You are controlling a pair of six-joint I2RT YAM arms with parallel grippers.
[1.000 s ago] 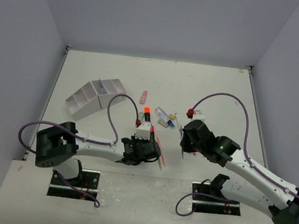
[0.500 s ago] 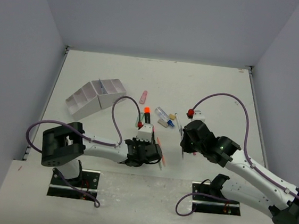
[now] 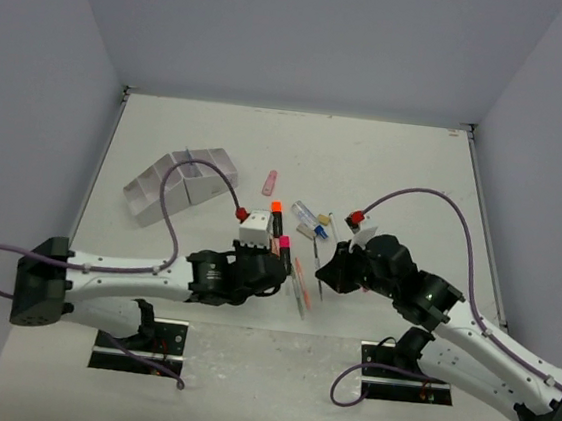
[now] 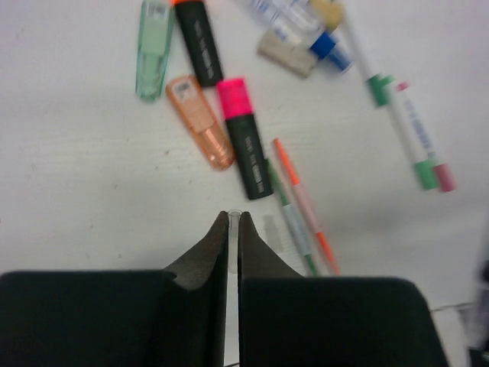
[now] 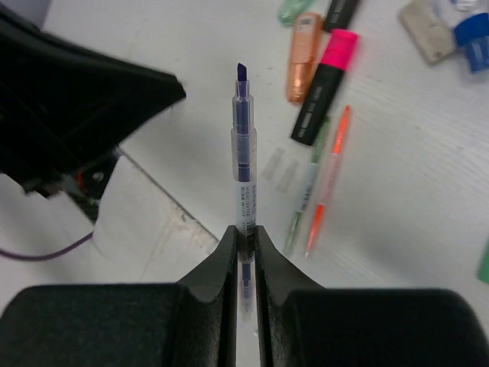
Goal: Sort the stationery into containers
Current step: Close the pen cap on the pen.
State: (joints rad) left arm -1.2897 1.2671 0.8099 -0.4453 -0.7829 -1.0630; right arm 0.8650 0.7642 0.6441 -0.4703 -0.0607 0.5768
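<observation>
My left gripper point(image 4: 234, 222) is shut on a small clear tube-like piece, just short of the black marker with a pink cap point(image 4: 244, 138). From above, the left gripper point(image 3: 281, 276) sits beside that marker point(image 3: 283, 251). My right gripper point(image 5: 244, 233) is shut on a clear pen with a purple tip point(image 5: 243, 145), held above the table; from above it point(image 3: 329, 272) hangs right of the thin green and orange pens point(image 3: 300, 283). Loose stationery lies around: an orange cap point(image 4: 200, 122), a green cap point(image 4: 153, 50) and an orange-topped marker point(image 3: 275, 215). The white compartment tray point(image 3: 178, 185) stands at the left rear.
A pink piece point(image 3: 269, 181) lies alone behind the pile. A beige piece point(image 4: 285, 53), a blue-capped piece point(image 4: 330, 46) and a white pen with green bands point(image 4: 397, 115) lie at the pile's right. The two grippers are close together, and the table's front edge point(image 5: 164, 191) runs under the right arm.
The left gripper has closed on the clear piece and its arm has swung and stretched out. The right gripper has shifted left toward the pile with the purple-tipped pen.
</observation>
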